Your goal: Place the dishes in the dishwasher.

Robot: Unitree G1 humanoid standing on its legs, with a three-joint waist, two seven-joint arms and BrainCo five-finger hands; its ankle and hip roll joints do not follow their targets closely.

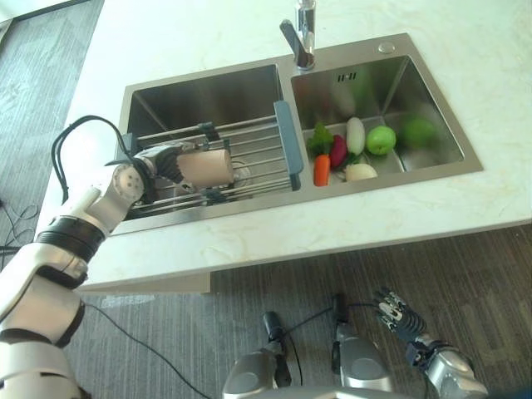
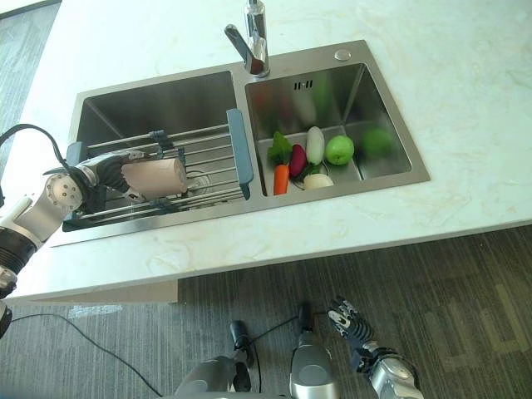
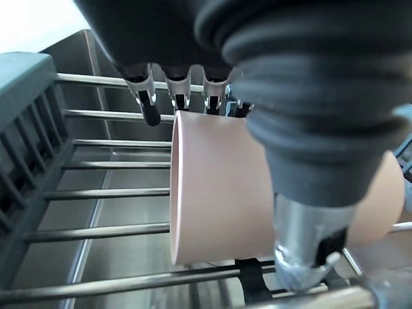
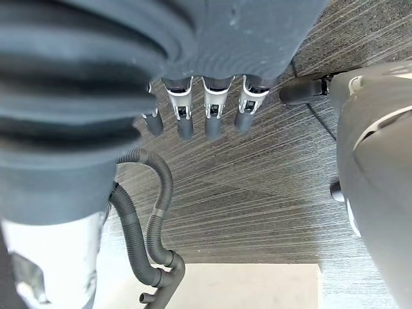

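One pale pink ceramic cup (image 3: 219, 187) lies on its side within the open left hand (image 1: 170, 162), fingers over it and thumb beneath, on the single steel-barred drying rack (image 1: 249, 158) that spans the left basin of the double steel sink (image 1: 432, 170). Beyond the fingertips, the right basin holds toy vegetables (image 1: 345, 150) and fruit. The right hand (image 4: 206, 109) hangs relaxed and empty near the floor. The smooth cup could probably slip or catch a bar as it is lifted.

Right basin: carrot (image 1: 322, 170), beetroot (image 1: 337, 151), white radish (image 1: 356, 135), green apple (image 1: 381, 140) clustered together; Faucet (image 1: 301, 35): behind the sink divider; Desk (image 1: 465, 58): pale marble; Floor (image 1: 465, 274): grey carpet; Hoses (image 4: 148, 219): grey, ribbed
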